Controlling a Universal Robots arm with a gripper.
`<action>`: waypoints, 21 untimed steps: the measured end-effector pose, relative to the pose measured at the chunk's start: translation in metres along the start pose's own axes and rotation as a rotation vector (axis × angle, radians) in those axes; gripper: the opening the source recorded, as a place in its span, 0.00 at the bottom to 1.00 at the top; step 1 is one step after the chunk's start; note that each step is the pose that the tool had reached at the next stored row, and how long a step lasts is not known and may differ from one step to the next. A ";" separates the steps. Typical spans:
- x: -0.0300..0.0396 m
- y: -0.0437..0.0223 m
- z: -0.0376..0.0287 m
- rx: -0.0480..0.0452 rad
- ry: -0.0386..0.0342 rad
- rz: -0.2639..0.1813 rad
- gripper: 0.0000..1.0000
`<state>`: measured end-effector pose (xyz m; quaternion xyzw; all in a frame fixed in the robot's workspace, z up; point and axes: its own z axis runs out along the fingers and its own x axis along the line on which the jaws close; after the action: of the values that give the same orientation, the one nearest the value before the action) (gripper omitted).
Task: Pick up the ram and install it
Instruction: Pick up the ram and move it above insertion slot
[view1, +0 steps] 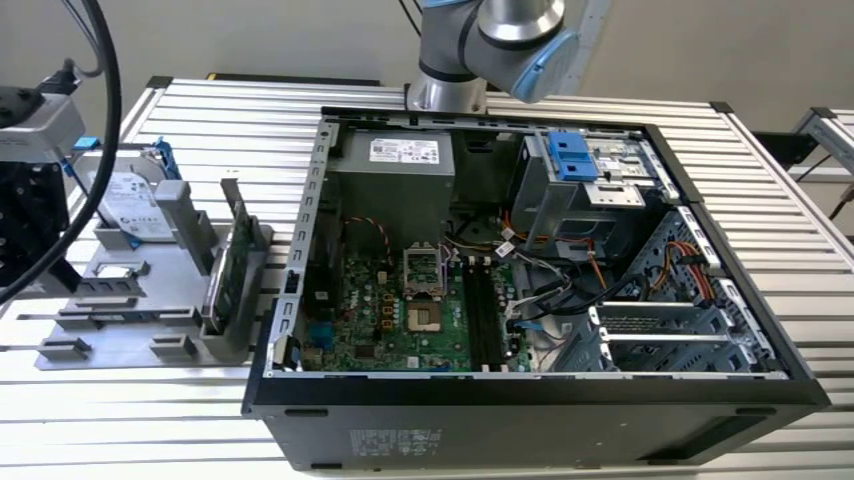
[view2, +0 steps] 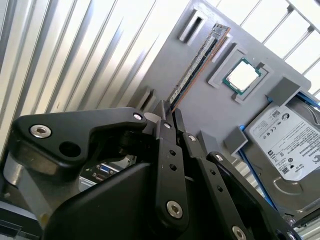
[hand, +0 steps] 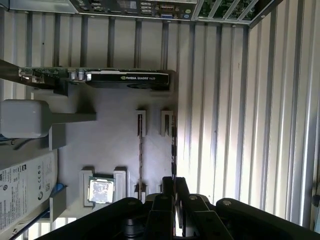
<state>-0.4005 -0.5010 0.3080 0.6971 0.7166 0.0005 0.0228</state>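
- Slatted metal table carries all the equipment; a grey tray lies on it, with an open computer case just beside the tray, on the exterior view's right of it.
- Arm: its base stands on the table beyond the case, well apart from the tray.
- Tray contents, exterior view: a hard drive sits at the tray's far end, and a graphics card stands upright on edge along the tray's side nearest the case.
- Task item: the ram is held up in the gripper's fingers above one border of the tray, next to the bare table slats. It is not in the case.
- Neighbouring items, second wrist view: a processor chip lies flat in a pocket of the tray just beside the ram, and the hard drive lies further into the tray, past the chip.
- Gripper: positioned over the tray's border at the near end of the ram.
- Fingers: narrow, drawn together on the ram's near end, which runs into the slit between them.
- First wrist view agrees: the gripper straddles the edge-on ram at the tray border, with the graphics card at the tray's opposite end.
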 end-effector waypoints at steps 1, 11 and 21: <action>0.0000 0.0000 -0.0005 0.0001 0.0000 0.000 0.00; -0.0001 0.0001 -0.0038 0.0001 -0.0001 0.000 0.00; -0.0002 0.0002 -0.0073 0.0001 -0.0001 0.000 0.00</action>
<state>-0.4005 -0.5011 0.3154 0.6971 0.7166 0.0004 0.0228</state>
